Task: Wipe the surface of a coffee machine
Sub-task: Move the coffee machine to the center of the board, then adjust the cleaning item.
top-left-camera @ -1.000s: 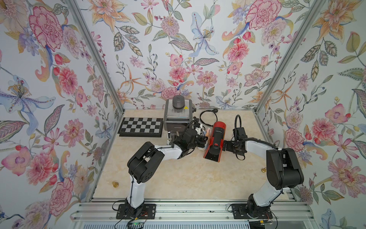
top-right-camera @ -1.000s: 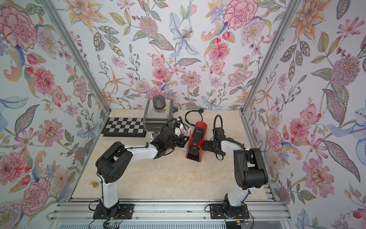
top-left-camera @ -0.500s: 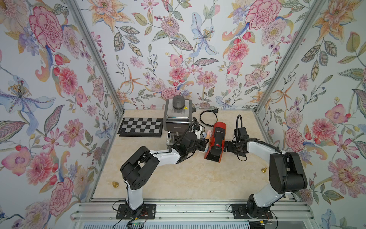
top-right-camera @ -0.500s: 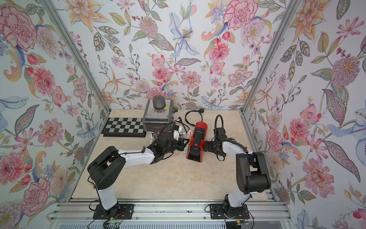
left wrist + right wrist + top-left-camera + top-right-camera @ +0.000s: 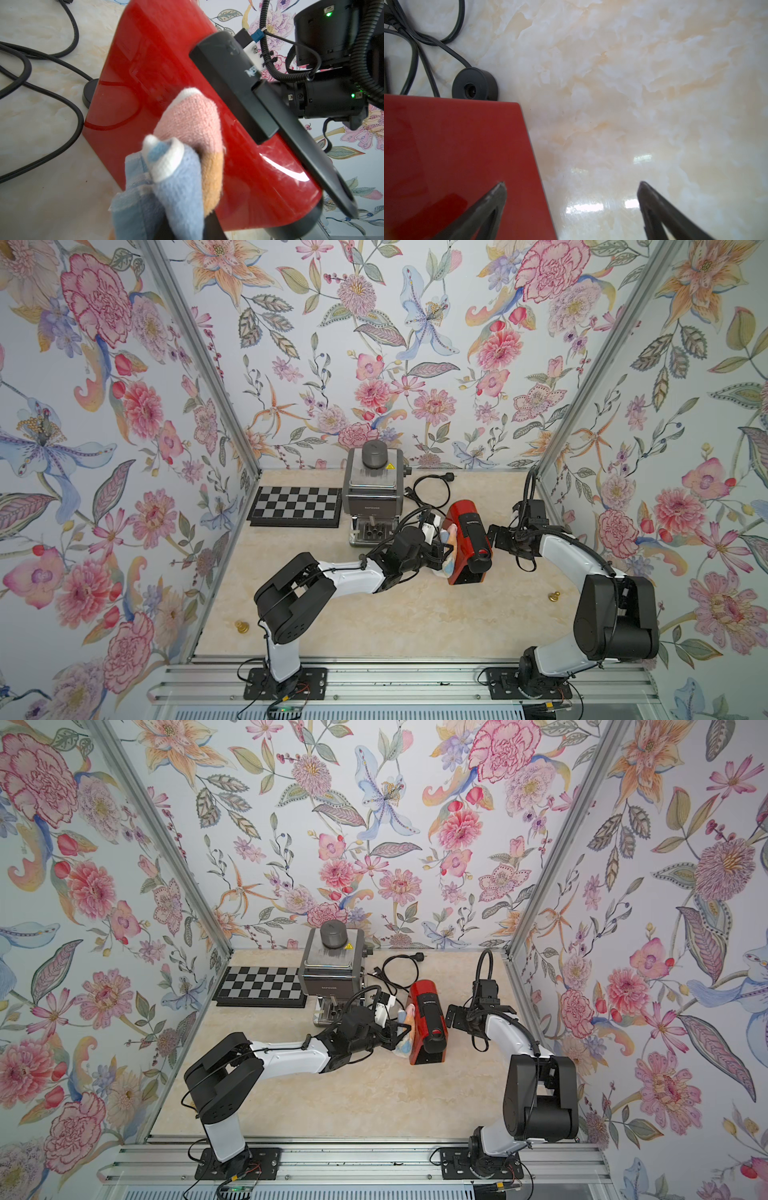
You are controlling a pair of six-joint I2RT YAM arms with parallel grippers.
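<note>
Coffee machine (image 5: 467,545) points toward the robot bases; left claw (image 5: 442,549) clenches cloth (image 5: 187,128) (right claw (image 5: 572,185) released).

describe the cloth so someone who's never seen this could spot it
On the beige table, find the red coffee machine next to the silver coffee machine. Against its side facing the silver one is the cloth: the only soft thing there, knitted in pink, blue and orange patches with white edging.
</note>
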